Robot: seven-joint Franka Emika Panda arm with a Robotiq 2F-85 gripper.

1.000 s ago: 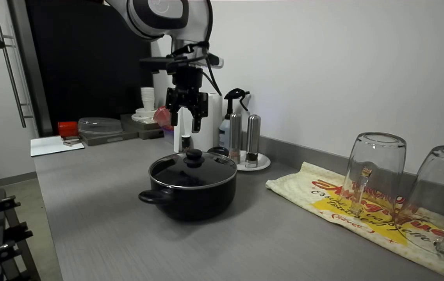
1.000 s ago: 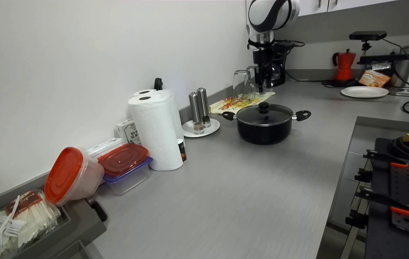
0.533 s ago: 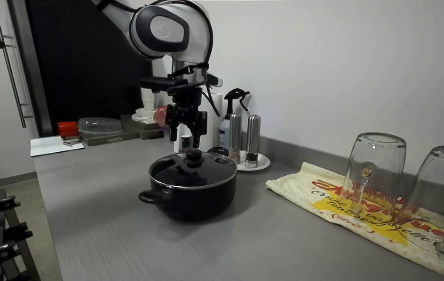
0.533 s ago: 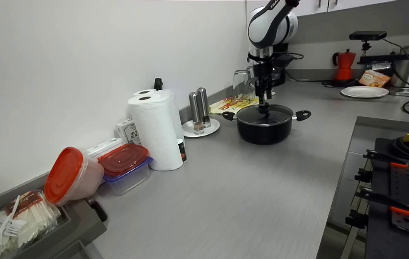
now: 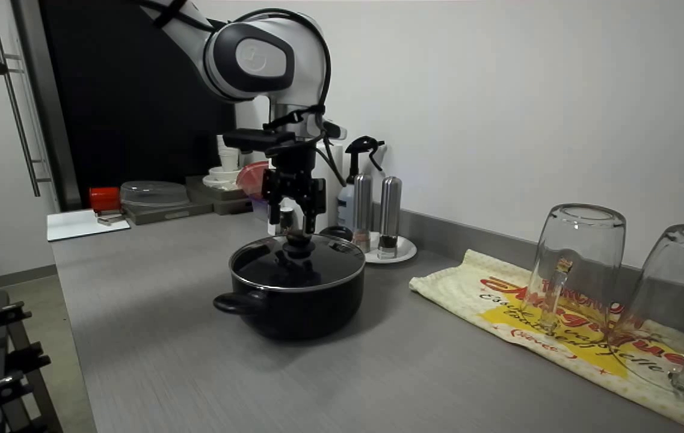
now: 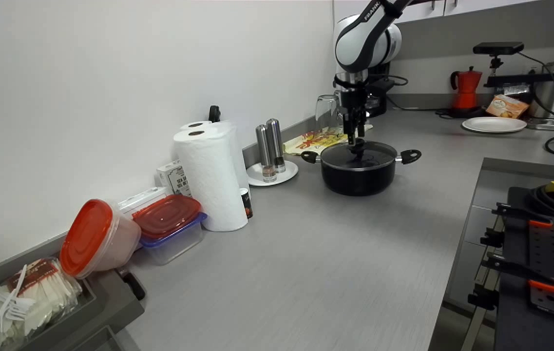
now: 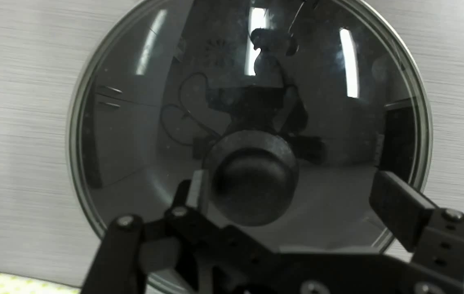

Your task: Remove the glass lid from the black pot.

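Gripper (image 5: 292,228) lowered further, the lid knob (image 7: 254,187) is being approached, fingers (image 7: 399,210) apart; centring, then closing, seems needed next.

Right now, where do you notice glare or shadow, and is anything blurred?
In the wrist view, bright streaks glare on the lid, and the knob looks soft; in an exterior view, the pot casts a faint shadow on the counter.

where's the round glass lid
In an exterior view, right of centre, the round glass lid sits on the wide black pot, beneath the black gripper.
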